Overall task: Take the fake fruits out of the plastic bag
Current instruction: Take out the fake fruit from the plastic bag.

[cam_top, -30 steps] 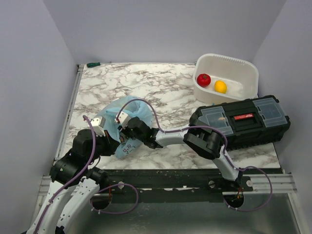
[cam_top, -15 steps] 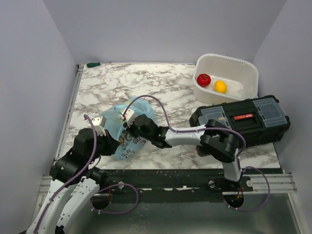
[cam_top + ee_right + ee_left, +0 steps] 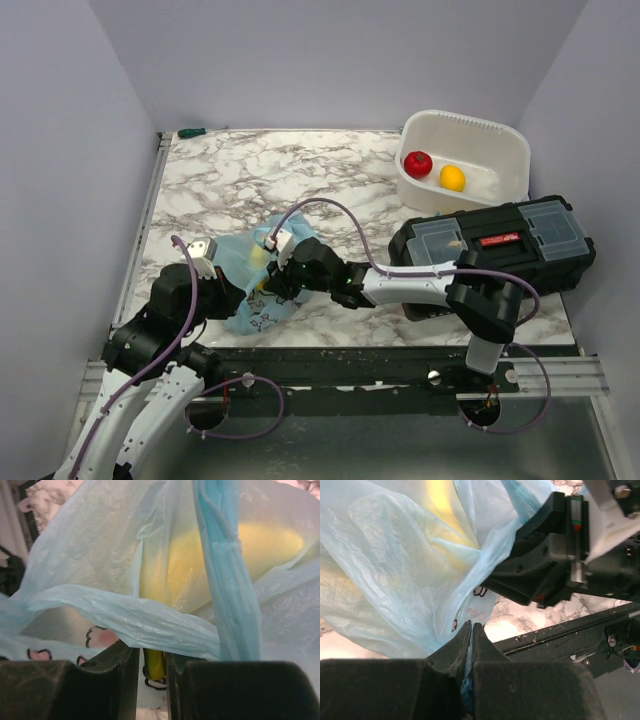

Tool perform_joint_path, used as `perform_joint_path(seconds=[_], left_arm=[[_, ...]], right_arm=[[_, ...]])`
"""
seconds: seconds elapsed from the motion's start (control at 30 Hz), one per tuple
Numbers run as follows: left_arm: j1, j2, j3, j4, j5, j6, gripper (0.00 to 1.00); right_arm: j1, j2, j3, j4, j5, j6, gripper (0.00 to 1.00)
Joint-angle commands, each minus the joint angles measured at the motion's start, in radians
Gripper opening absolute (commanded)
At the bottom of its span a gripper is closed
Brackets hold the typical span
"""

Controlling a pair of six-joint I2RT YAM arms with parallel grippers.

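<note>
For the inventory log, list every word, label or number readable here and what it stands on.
No text can be read in any view.
Toolbox, red label: too small to read.
Bag, pink and dark print: cartoon marks, no legible words.

**Plastic bag** (image 3: 243, 262): thin, light-blue, translucent and crumpled, printed with pink-and-white cartoon figures. It is bunched on the near left part of the marble table (image 3: 300, 170), with a fold of its film pinched in the left gripper (image 3: 470, 630).

**Banana** (image 3: 235, 550): yellow, inside the bag, seen blurred through the film. A yellow end sits between the close-set fingers of the right gripper (image 3: 152, 662).

**Red round fruit** (image 3: 418, 163) and **yellow-orange citrus** (image 3: 452, 177): just beside each other in the white tub (image 3: 470, 122) at the far right, well apart from the bag.
</note>
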Motion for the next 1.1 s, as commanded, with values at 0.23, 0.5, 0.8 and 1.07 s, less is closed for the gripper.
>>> perform_joint_path(seconds=[0.23,0.5,0.8,1.07], left_arm=[[-0.008,-0.026,-0.010,0.019,-0.022,-0.005,0.00],[-0.008,-0.036,-0.010,0.020,-0.024,-0.007,0.00],[-0.008,-0.038,-0.010,0.020,-0.025,-0.007,0.00],[-0.008,-0.025,-0.010,0.020,-0.025,-0.009,0.00]], right_arm=[[0.006,-0.176,-0.079,-0.073,-0.298,0.093,0.06],[0.007,-0.164,-0.111,-0.080,-0.246,0.097,0.07],[0.008,-0.055,-0.139,-0.092,-0.019,-0.010,0.22],[0.010,-0.067,-0.196,-0.034,-0.060,0.018,0.57]])
